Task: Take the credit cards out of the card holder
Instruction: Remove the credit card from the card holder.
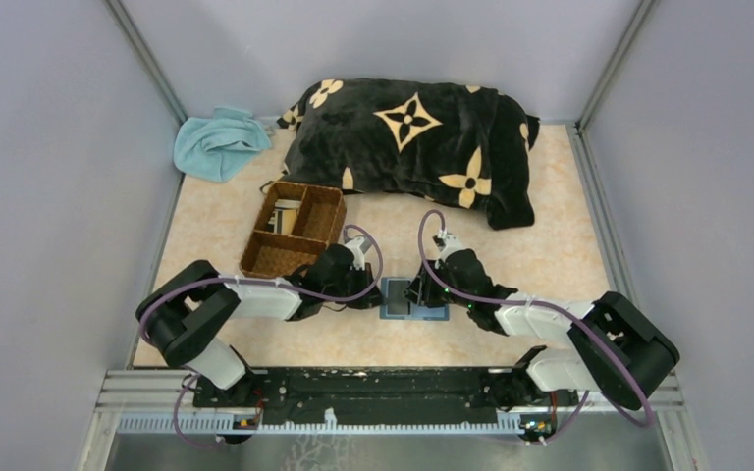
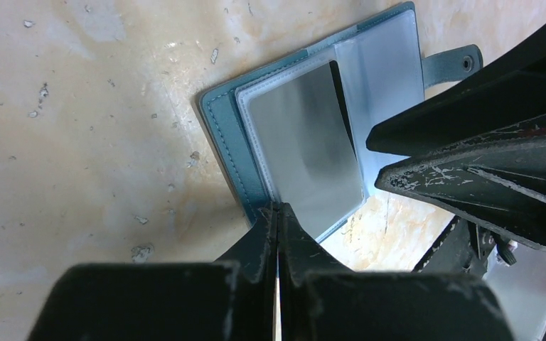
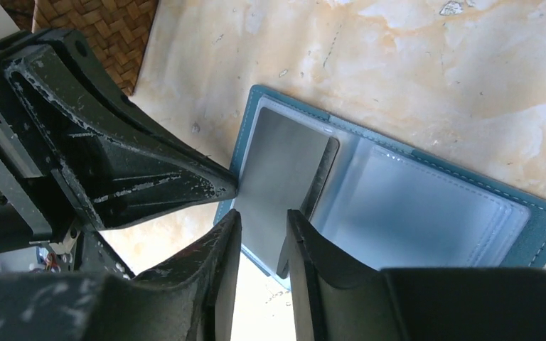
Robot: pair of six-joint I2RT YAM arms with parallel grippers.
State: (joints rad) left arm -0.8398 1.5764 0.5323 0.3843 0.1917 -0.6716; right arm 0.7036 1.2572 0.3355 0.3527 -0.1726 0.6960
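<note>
Beige marbled table (image 1: pixel 550 196), grey walls. The holder (image 1: pixel 434 310) lies open and flat between the two grippers, near the bases. Risk: it looks light and is only pinned at one edge, so a sideways pull on a card probably drags the whole thing. The left gripper (image 1: pixel 373 294) reaches in low from the left and the right gripper (image 1: pixel 418 291) low from the right, tips nearly meeting. Left wrist: if that tip slips off the teal edge, nothing anchors the holder. The left gripper is fully closed, tip touching the holder's near edge; can't tell if it pinches it. The grey card (image 2: pixel 298 149) sits in the clear sleeve. Right wrist: the sleeve looks slick, so the fingers may grab sleeve plus card, or skid off. Right jaws are narrowly apart over the card, holding nothing.
</note>
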